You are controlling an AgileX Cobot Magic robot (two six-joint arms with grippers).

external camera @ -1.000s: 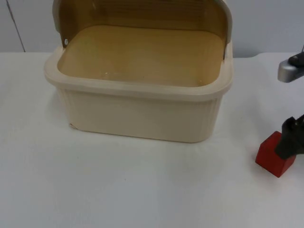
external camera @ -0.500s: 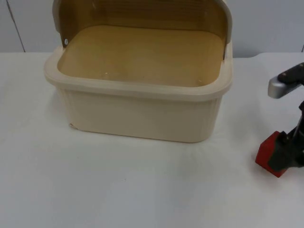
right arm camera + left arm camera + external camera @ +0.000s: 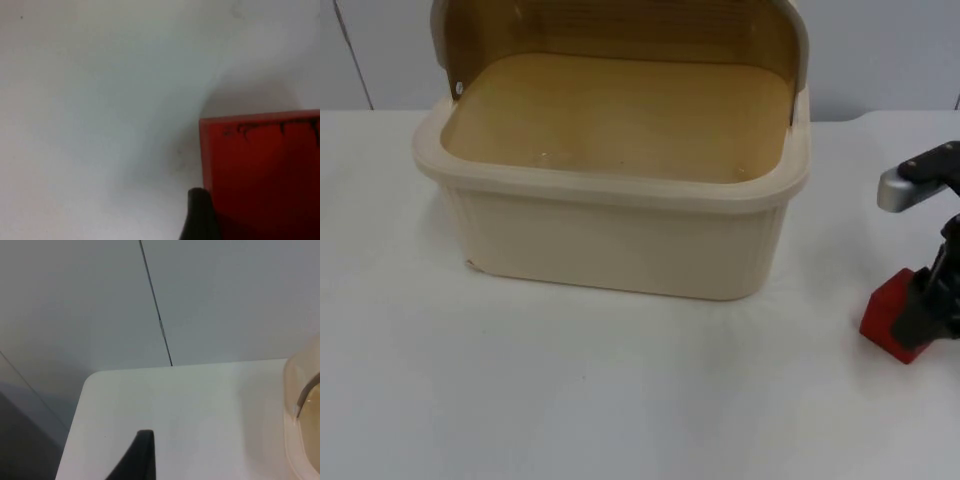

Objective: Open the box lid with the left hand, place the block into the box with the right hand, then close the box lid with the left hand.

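Now the red block (image 3: pixel 892 322) is hugged by the right gripper (image 3: pixel 928 308) on the table (image 3: pixel 620 400); the open box (image 3: pixel 620 240) is found far off to its side, lid up; the left gripper is empty, but whether it is open or closed cannot be told

Box (image 3: pixel 620 220) mouth unobstructed from above, lid (image 3: pixel 620 30) upright behind it. Bare table (image 3: pixel 620 400) lies between box and block (image 3: pixel 890 315).

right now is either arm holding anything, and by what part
Cannot be told for sure: the right end effector is down at the red block's right side, block on the table. The left end effector holds nothing.
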